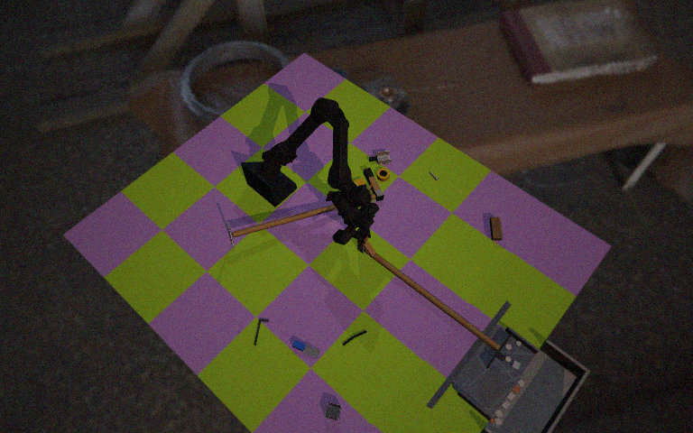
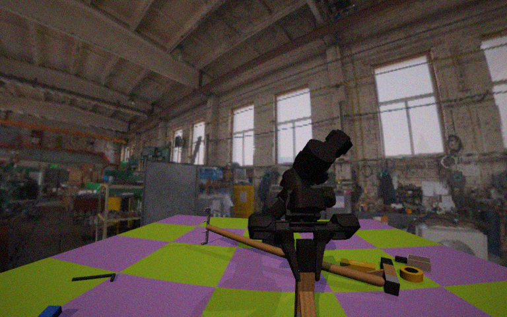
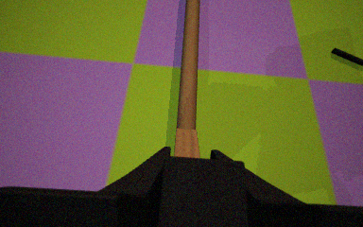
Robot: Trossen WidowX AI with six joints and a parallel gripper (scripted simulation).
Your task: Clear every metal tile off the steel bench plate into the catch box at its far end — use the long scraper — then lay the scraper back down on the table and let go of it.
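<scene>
My gripper point(image 1: 364, 244) point(image 2: 306, 275) point(image 3: 190, 154) is shut on the near end of the long scraper point(image 1: 429, 299) point(image 2: 306, 297) point(image 3: 187, 85), a wooden pole that runs low over the checkered table towards the steel bench plate point(image 1: 477, 380). In the top view its far end point(image 1: 496, 345) reaches over the near part of the plate, close to some small pale metal tiles point(image 1: 512, 361). More tiles point(image 1: 505, 404) lie along the plate's right side. The catch box point(image 1: 567, 360) adjoins the plate's far end. I cannot tell whether any tile lies in it.
A grey strip point(image 1: 498, 318) runs along the plate's near edge. A second wooden-handled tool point(image 1: 281, 220) point(image 2: 243, 239) lies behind the arm. A hammer point(image 1: 373, 183) point(image 2: 389, 278), tape roll point(image 1: 383, 174) point(image 2: 411, 273), brown block point(image 1: 495, 227), black bits point(image 1: 354, 337) and a blue piece point(image 1: 299, 345) are scattered about.
</scene>
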